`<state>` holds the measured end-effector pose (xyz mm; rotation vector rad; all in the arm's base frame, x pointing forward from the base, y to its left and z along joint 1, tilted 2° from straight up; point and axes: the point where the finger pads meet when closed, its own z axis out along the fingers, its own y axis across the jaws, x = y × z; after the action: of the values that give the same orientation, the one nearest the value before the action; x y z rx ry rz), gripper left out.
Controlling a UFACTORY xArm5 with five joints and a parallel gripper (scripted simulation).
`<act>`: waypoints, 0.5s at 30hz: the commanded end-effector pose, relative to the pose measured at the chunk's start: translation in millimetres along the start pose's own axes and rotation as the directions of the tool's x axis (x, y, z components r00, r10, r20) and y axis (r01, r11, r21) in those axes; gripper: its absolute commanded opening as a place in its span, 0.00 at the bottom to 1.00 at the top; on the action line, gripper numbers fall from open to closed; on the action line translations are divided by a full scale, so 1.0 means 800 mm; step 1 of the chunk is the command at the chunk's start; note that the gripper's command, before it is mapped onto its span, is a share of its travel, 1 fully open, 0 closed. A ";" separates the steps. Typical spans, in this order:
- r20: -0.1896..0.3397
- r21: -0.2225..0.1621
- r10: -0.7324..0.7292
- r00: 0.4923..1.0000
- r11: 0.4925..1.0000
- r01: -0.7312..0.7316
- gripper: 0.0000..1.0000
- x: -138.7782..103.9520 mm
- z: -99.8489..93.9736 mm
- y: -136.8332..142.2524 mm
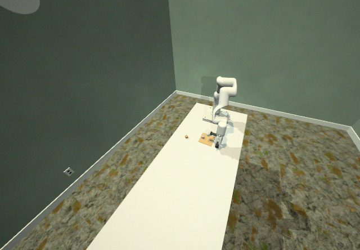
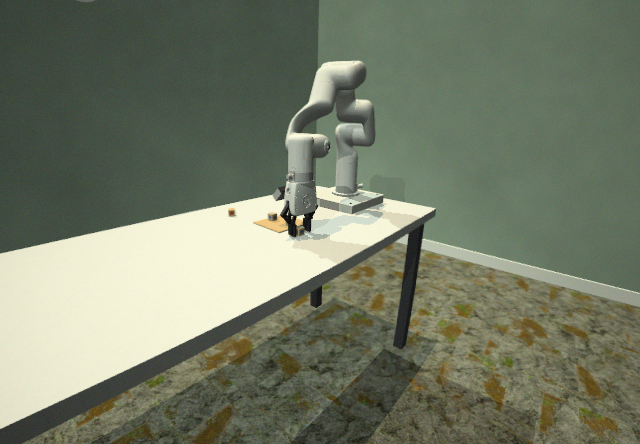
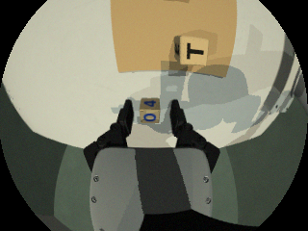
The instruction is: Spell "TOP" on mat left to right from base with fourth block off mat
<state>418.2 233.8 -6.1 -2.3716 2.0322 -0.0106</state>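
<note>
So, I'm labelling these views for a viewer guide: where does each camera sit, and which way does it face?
Top: high beyond the table's far end, facing down towards the robot's base; whole arm shows.
Exterior: lower, off a long side, looking across the table; whole arm shows.
Wrist: on the arm, looking past the end effector's fingers at a block.
Top and exterior share the mat.

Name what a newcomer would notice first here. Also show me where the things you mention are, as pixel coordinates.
The tall white arm (image 1: 223,98) (image 2: 323,88) draws the eye first, bent over the far end of the long pale table (image 1: 185,189) (image 2: 155,284). Next comes the orange-tan mat (image 1: 206,143) (image 2: 266,224) (image 3: 144,34) beneath the T block (image 3: 194,50), beside the black-fingered tool (image 1: 216,143) (image 2: 299,228) (image 3: 151,106).
</note>
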 end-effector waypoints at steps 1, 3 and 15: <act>0.001 0.003 0.000 1.000 1.000 0.000 0.63 -0.001 -0.002 -0.002; 0.001 0.003 0.000 1.000 1.000 0.000 0.42 -0.001 -0.002 -0.002; 0.001 0.003 0.000 1.000 1.000 0.000 0.42 -0.001 -0.002 -0.002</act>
<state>418.2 233.8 -6.1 -2.3716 2.0322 -0.0106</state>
